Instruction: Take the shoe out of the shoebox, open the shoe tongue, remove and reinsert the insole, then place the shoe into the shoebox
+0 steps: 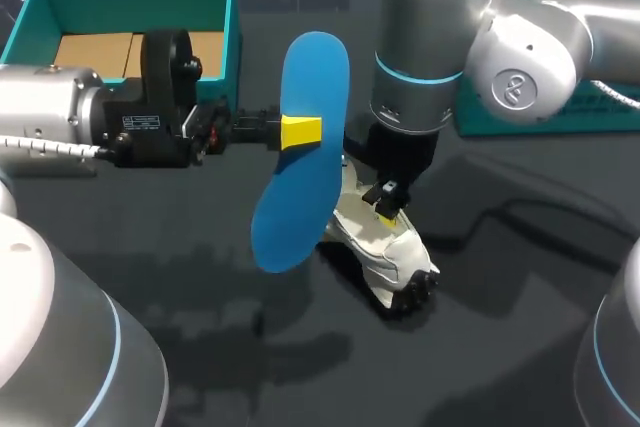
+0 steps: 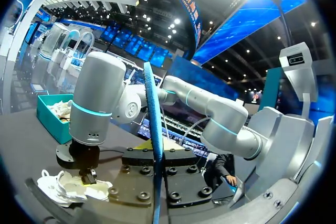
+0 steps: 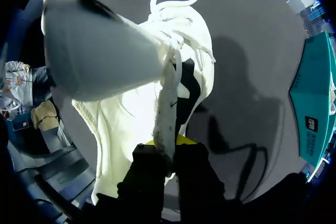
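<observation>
Currently the insole (image 1: 312, 72) is gripped upright by the left gripper (image 1: 300, 132), just beside the mid-table shoe (image 1: 398, 252), whose side collar edge is pinched by the right gripper (image 1: 386, 207).

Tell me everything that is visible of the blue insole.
The insole is a thin, flat, bright blue piece with a long rounded foot outline, smooth and foam-like in look. It is out of the shoe and held in the air above the table, its length nearly upright and slightly tilted. The left gripper is shut on its middle, one yellow tip on the near face. The left wrist view shows it edge-on. Its lower end does not touch the shoe.
</observation>
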